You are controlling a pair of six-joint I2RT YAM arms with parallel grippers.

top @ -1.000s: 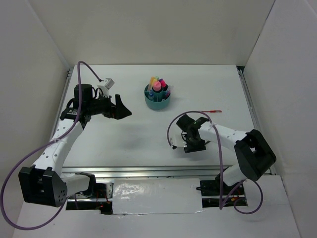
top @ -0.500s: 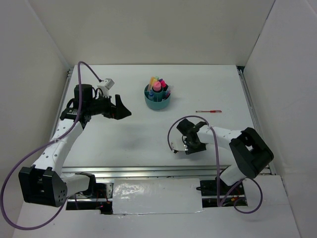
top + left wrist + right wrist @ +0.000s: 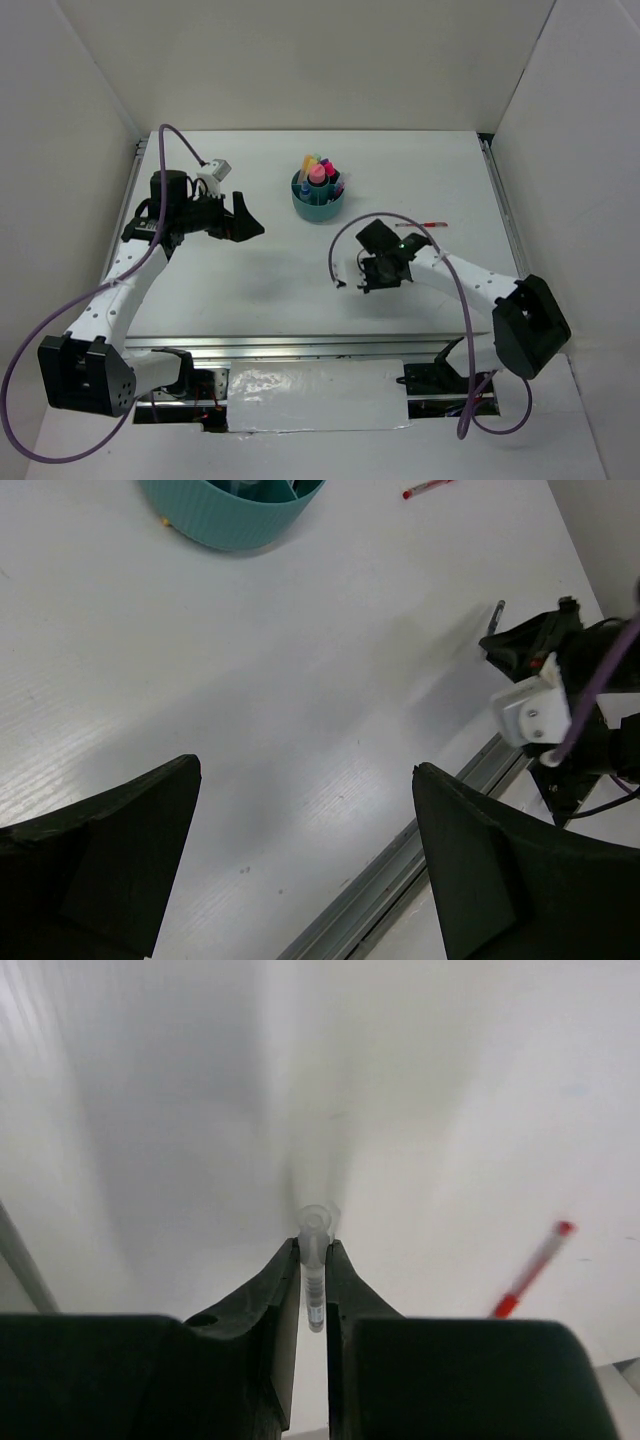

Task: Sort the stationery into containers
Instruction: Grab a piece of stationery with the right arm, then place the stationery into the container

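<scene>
The right jaws are pinched almost shut on a thin clear-barrelled pen, whose end pokes out past the fingertips. A red pen lies flat on the counter at about 1 o'clock from them. The teal organizer, with markers standing in it, sits at their 11 o'clock. The left jaws gape fully wide with nothing between them, above bare counter at roughly the organizer's 9 o'clock.

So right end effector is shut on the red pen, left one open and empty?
No. Right wrist view: the right end effector is shut on a thin clear pen; the red pen lies loose on the table. Left end effector open and empty, yes.
</scene>
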